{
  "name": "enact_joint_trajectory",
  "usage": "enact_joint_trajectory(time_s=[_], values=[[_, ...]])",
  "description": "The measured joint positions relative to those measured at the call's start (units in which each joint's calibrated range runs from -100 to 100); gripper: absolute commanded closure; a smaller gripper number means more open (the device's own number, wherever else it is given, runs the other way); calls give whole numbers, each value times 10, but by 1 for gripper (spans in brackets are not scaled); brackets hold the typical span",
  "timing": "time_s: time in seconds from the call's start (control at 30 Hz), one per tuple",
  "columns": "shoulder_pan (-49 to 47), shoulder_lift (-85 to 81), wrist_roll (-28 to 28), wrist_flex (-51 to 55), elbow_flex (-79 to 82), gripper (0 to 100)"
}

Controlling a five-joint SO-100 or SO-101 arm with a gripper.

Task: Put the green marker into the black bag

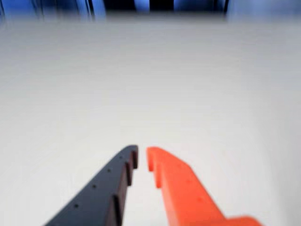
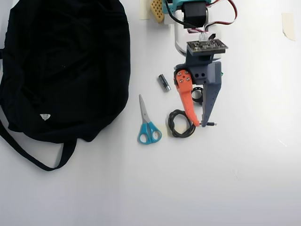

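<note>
Fingers of the gripper [image 1: 142,155], one dark and one orange, fill the bottom edge of the wrist view. They are all but closed, with only a narrow slit between the tips, and nothing is held. Beyond them lies bare white table [image 1: 150,84].

The green marker cannot be made out in either view. It may lie hidden beneath the arm, but this cannot be told.

In the overhead view the gripper [image 2: 200,124] points toward the near edge of the surface, its tips just beside a coiled black cable [image 2: 175,123]. Blue-handled scissors [image 2: 148,123] and a small battery [image 2: 164,82] lie toward the middle.

The black bag [image 2: 66,66] fills the upper left corner, well apart from the gripper, its strap trailing along the left edge. By this judgement the pick has not yet begun.
</note>
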Motion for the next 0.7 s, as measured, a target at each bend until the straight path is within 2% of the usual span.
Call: enact_joint_trajectory(time_s=[0.2,0.37,0.47,0.7], values=[[-25,-2,0,261,-105,98],[-40,-2,-1,447,-129,98],[-60,-2,-1,519,-129,98],[-82,-2,-14,611,-129,98]])
